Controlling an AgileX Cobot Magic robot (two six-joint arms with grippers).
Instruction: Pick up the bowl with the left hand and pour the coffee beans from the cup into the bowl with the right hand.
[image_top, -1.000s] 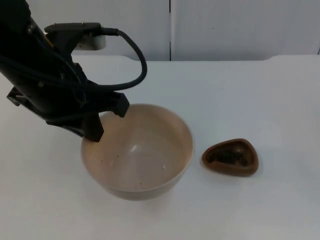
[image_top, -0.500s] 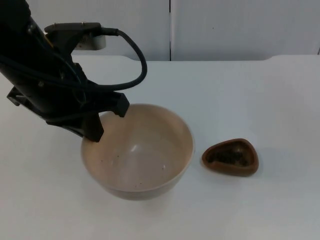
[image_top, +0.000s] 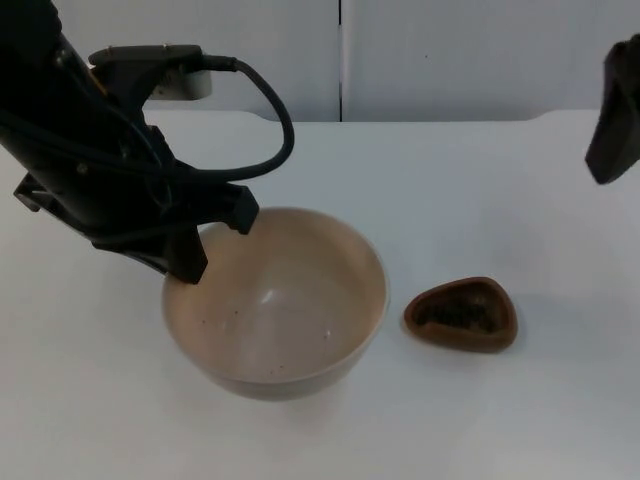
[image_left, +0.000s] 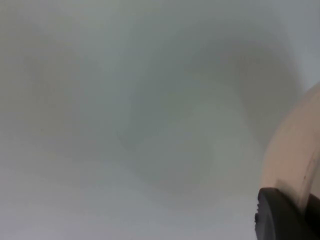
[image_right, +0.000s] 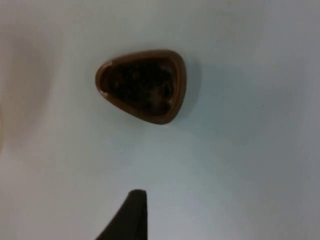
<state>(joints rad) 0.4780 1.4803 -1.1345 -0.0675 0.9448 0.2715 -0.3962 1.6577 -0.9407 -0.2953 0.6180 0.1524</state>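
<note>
The cream bowl (image_top: 276, 305) is clamped at its rim by the left gripper (image_top: 190, 255). The right gripper (image_top: 612, 120), jaws open, hangs well apart from the brown cup (image_top: 461, 315) of coffee beans (image_right: 142, 86) beside the bowl; it should be centred above before descent.

Right gripper (image_top: 612, 125) has come into the top view at the far right edge, above the table, well apart from the brown cup (image_top: 461, 315). Its wrist view now looks down on the cup (image_right: 141, 85), dark coffee beans (image_right: 142, 86) inside.
</note>
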